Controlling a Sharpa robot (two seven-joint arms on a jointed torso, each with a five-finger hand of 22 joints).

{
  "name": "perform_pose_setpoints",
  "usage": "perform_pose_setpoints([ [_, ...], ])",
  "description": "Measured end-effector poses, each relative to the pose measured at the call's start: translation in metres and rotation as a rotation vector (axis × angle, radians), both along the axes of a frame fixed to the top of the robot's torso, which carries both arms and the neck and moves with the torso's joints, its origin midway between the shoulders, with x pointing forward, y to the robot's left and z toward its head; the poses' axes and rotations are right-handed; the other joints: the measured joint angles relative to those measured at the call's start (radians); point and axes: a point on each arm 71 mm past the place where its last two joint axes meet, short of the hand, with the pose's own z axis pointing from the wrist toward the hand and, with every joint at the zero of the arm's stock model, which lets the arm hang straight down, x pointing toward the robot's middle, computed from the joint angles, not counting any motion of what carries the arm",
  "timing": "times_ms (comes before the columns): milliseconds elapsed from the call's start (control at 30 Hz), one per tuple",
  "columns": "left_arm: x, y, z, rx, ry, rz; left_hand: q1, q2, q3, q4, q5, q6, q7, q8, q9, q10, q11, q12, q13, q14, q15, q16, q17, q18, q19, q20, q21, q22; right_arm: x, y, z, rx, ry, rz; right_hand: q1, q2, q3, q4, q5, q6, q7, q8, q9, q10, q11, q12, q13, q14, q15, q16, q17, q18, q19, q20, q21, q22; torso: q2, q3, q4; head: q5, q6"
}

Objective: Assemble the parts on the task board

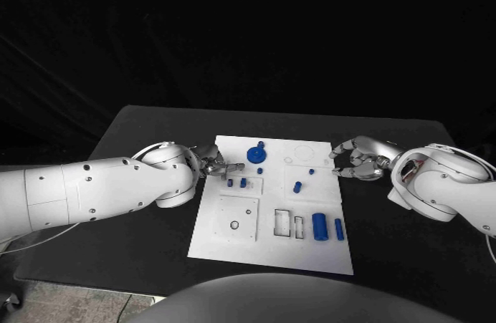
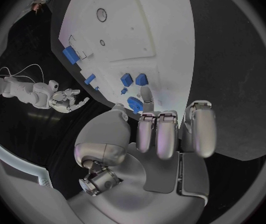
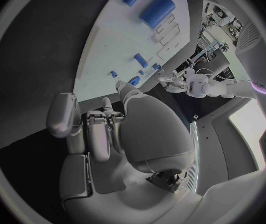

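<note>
- Hovering at the left edge of the white rectangular task board (image 1: 271, 208), the silver left hand (image 1: 215, 167) has its fingers closed and nothing in them; its fingertips (image 2: 147, 93) reach over the board's rim near two small blue square blocks (image 1: 236, 183).
- At the board's opposite edge, the silver right hand (image 1: 357, 162) sits with fingers curled but separated, also holding nothing, its tips just at the board's right rim.
- Between the two hands, near the board's far end, stands a blue round gear-like disc (image 1: 256, 153), with a tiny blue peg (image 1: 261, 170) just in front of it.
- A small blue pin (image 1: 311, 171) and a short blue cylinder (image 1: 297, 187) lie towards the right hand's side.
- Nearer the robot, a thick blue cylinder (image 1: 320, 226) and a slim blue rod (image 1: 339, 228) lie side by side, close but apart, beside two rectangular recesses (image 1: 289, 223).
- The board rests in the middle of the black surface (image 1: 145, 223).
</note>
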Motion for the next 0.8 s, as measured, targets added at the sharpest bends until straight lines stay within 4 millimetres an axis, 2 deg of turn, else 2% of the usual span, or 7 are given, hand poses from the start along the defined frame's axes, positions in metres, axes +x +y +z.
perform_pose_setpoints([
  [67,0.0003,0.0004,-0.0002,-0.004,0.003,0.002,0.013,0.013,-0.007,0.000,0.029,0.000,0.000,0.000,0.002,0.000,0.000,0.000,0.000,0.000,0.000,0.000,0.000,0.000,0.000,0.000,-0.002,0.000,0.0000,-0.0002,0.0000,0.000,0.000,0.000,0.000,0.000,0.000,0.000,0.000,0.000,0.000,0.000,0.000,0.000,0.000,0.000,0.000,0.000,0.000,0.000,0.000,0.000,0.000,0.000,0.000,0.000,0.000,-0.0003,0.0002,-0.001,0.000],
  [100,0.0004,0.0006,-0.0003,-0.006,0.005,0.003,0.030,0.019,-0.008,-0.001,0.065,0.000,0.000,0.000,0.002,0.000,0.000,0.000,0.000,0.000,0.000,0.000,0.000,0.000,0.000,0.000,-0.004,0.000,0.0000,-0.0003,0.0000,0.000,0.000,-0.001,0.000,0.000,0.000,0.000,0.004,0.000,0.000,0.000,-0.001,0.000,0.000,0.000,0.000,0.000,0.000,0.000,0.000,0.000,0.000,0.000,0.000,0.000,0.000,-0.0004,0.0002,-0.001,0.000],
  [200,0.0011,0.0012,-0.0003,-0.009,0.009,0.007,0.080,0.016,-0.012,-0.005,0.133,0.000,0.000,0.000,0.003,0.000,0.000,0.000,0.000,0.000,0.000,0.000,0.000,0.000,0.000,0.000,-0.004,0.000,0.0000,-0.0005,0.0000,0.000,0.000,-0.001,0.000,0.000,0.000,0.000,0.004,0.000,0.000,0.000,-0.001,0.000,0.000,0.000,0.000,0.000,0.000,0.000,0.000,0.000,0.000,0.000,0.000,0.000,0.000,-0.0004,0.0008,-0.002,0.000],
  [300,0.0015,0.0012,-0.0002,-0.011,0.012,0.009,0.117,0.016,-0.012,-0.005,0.181,0.000,0.000,0.000,0.003,0.000,0.000,0.000,0.000,0.000,0.000,0.000,0.000,0.000,0.000,0.000,-0.004,0.000,0.0000,-0.0006,0.0000,0.000,0.000,-0.002,0.000,0.000,0.006,0.000,0.004,0.000,0.000,0.000,-0.001,0.000,0.000,0.000,0.000,0.000,0.000,0.000,0.000,0.000,0.000,0.000,0.000,0.000,0.000,-0.0009,0.0012,-0.002,0.000],
  [467,0.0025,0.0007,0.0014,-0.006,0.019,0.008,0.210,-0.008,-0.005,-0.010,0.277,-0.004,-0.004,0.000,0.005,0.000,0.000,0.000,0.000,0.000,0.000,0.000,0.000,0.000,0.000,0.000,-0.004,0.000,0.0000,-0.0013,0.0001,0.000,-0.001,-0.003,0.000,0.000,0.006,0.000,0.010,0.000,0.000,0.000,-0.001,0.000,0.000,0.000,0.000,0.000,0.000,0.000,0.000,0.000,0.000,0.000,0.000,0.000,0.000,-0.0011,0.0015,-0.003,0.000],
  [667,0.0015,0.0005,0.0023,0.012,0.036,0.000,0.268,-0.047,0.004,-0.006,0.334,-0.004,-0.004,0.000,0.009,0.000,0.000,0.000,0.000,0.000,0.000,0.000,0.000,0.000,0.000,0.000,-0.008,0.000,0.0000,-0.0019,0.0001,0.000,-0.001,-0.005,0.000,0.000,0.006,0.000,0.010,0.000,0.000,0.000,-0.002,0.000,0.000,0.000,0.000,0.000,0.000,0.000,0.000,0.000,0.000,0.000,0.000,0.001,0.000,-0.0004,0.0017,-0.003,0.000],
  [800,0.0003,-0.0001,0.0016,0.030,0.055,-0.012,0.285,-0.064,0.004,-0.006,0.349,-0.004,-0.004,0.000,0.009,0.000,0.000,0.000,0.000,0.000,0.000,0.000,0.000,0.000,0.000,0.000,-0.010,0.000,-0.0001,-0.0019,0.0000,0.000,0.000,-0.005,0.000,0.000,0.006,0.000,0.010,0.000,0.000,0.000,-0.002,0.000,0.000,0.000,0.000,0.000,0.000,0.000,0.000,0.000,0.000,0.000,0.000,0.001,0.000,-0.0004,0.0018,-0.002,0.000],
])
